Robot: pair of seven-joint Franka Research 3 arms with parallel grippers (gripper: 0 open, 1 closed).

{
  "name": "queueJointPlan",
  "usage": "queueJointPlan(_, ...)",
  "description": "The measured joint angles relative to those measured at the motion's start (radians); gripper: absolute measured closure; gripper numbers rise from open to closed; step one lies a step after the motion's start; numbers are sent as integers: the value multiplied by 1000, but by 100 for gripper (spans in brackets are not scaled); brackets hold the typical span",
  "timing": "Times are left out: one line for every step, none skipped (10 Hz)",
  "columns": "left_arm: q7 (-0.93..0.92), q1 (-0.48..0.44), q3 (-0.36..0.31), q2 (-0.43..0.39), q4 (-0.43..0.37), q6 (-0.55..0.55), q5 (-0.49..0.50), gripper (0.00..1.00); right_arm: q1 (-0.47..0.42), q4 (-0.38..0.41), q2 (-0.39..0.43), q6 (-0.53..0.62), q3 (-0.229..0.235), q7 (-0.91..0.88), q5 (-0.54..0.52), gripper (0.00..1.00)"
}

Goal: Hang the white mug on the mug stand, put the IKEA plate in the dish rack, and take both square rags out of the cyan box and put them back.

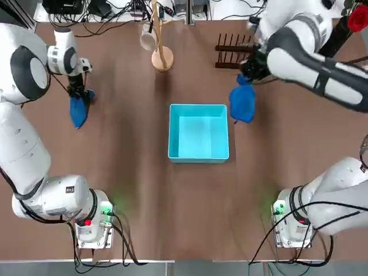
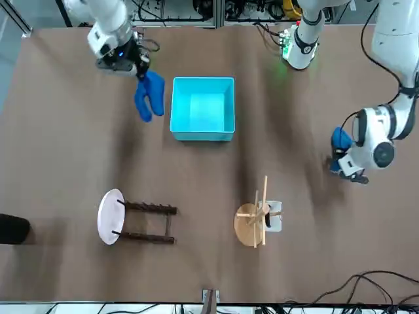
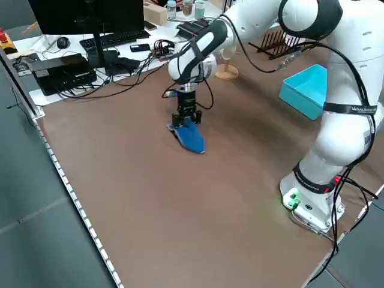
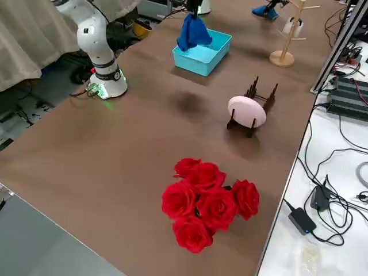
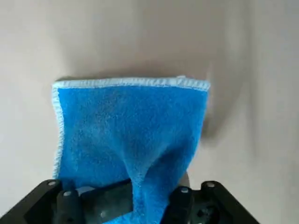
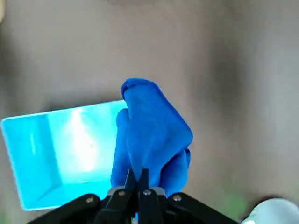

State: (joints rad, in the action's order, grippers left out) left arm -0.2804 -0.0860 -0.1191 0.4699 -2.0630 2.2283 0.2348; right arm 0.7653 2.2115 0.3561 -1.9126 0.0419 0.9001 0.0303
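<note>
The cyan box [image 1: 198,155] sits mid-table with nothing inside. My right gripper [image 1: 246,79] is raised beside the box's far right corner, shut on a dark blue square rag [image 1: 242,103] that dangles outside the wall; in the right wrist view this rag [image 6: 152,135] hangs next to the box [image 6: 56,149]. At the table's far left my left gripper [image 1: 76,95] is shut on the other rag [image 1: 77,112], whose lower end reaches the table [image 3: 191,137]. The white mug [image 2: 273,216] hangs on the mug stand [image 2: 252,222]. The IKEA plate [image 2: 110,216] stands in the dish rack [image 2: 149,224].
A bunch of red roses [image 4: 207,201] stands in a black vase at the table's right end. Cables, a keyboard and a monitor [image 3: 90,18] crowd the bench past the table's far edge. Bare brown tabletop lies between the box and the arm bases [image 1: 92,221].
</note>
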Motion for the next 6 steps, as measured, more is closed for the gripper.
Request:
queueJointPlan(0, 11, 4, -1, 0, 20, -14, 100, 75, 0, -12, -25, -2, 105, 0, 96)
queueJointPlan(7, 35, 11, -1, 0, 32, -33, 100, 136, 2, -43, -57, -3, 189, -2, 96)
queueJointPlan(31, 60, 30, -1, 0, 37, -55, 100, 183, 4, -91, -91, -4, 248, -11, 96)
queueJointPlan(78, 70, 78, -1, 1, 43, -78, 100, 207, 6, -145, -120, -5, 277, -19, 96)
queueJointPlan(160, 72, 139, 0, 5, 47, -87, 100, 213, 7, -192, -140, -5, 285, -26, 96)
queueJointPlan(268, 76, 203, 5, 14, 48, -89, 100, 215, 8, -233, -156, -4, 289, -36, 96)
